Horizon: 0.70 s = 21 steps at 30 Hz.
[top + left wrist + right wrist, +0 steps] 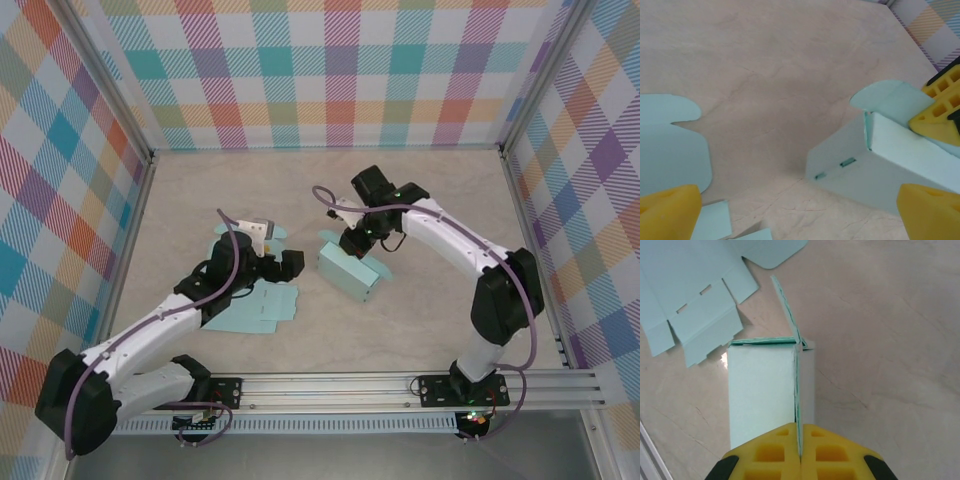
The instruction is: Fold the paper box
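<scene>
In the top view, the paper box (350, 272) lies near the middle of the table (430, 330), half formed, and a flat blank (250, 312) is at its 8 o'clock, under my left arm. The right pincer (350, 243) sits on the 12 o'clock end of the box. The left pincer (285, 264) hangs just beside its 9 o'clock side, apart from it. In the left wrist view, the two yellow fingertips (667, 212) stand at 7 and 5 o'clock with a wide gap between them, so this pincer is released and carries nothing. The box is at 4 o'clock there, with the other pincer's yellow pads on it at 3 o'clock. In the right wrist view, the yellow pads (775, 450) at 6 o'clock are clenched together on a thin upright panel of the box, and one loose flap (786, 310) stands up toward 12 o'clock. I judge the box to be very light, thin card. It is stiff only along its creases, a hard squeeze would dent it, and a push from one side would make it slide on the smooth table. I think the good place to take hold is a flap edge close to its crease, while the other pincer steadies the body.
</scene>
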{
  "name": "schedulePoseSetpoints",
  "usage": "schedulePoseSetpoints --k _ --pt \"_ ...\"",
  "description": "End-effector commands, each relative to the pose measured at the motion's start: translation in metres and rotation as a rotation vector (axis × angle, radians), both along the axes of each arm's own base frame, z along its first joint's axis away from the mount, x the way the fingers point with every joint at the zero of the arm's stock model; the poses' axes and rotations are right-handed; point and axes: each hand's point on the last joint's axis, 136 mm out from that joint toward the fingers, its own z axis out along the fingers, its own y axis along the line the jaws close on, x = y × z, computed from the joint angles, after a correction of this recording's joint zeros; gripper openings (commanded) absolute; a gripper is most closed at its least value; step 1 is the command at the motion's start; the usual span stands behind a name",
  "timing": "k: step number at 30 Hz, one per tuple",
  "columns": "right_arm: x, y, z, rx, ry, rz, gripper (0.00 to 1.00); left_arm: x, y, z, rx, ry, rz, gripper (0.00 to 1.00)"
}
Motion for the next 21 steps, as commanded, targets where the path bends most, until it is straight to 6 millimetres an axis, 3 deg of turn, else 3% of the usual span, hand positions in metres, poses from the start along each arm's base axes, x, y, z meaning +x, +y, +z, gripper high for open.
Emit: schedulePoseSetpoints --k 1,6,21 --pt "0.000 0.013 0.002 0.047 0.062 0.055 0.02 0.011 -0.009 -0.009 -0.080 0.019 -0.040 1.00" --pt "0.012 0.016 -0.011 0.005 0.117 0.029 0.09 0.019 -0.017 -0.022 -0.096 0.057 -0.045 0.98" --pt "0.017 0.018 -0.001 0.019 0.099 -0.008 0.35 0.047 -0.017 -0.019 -0.032 -0.002 -0.117 0.91"
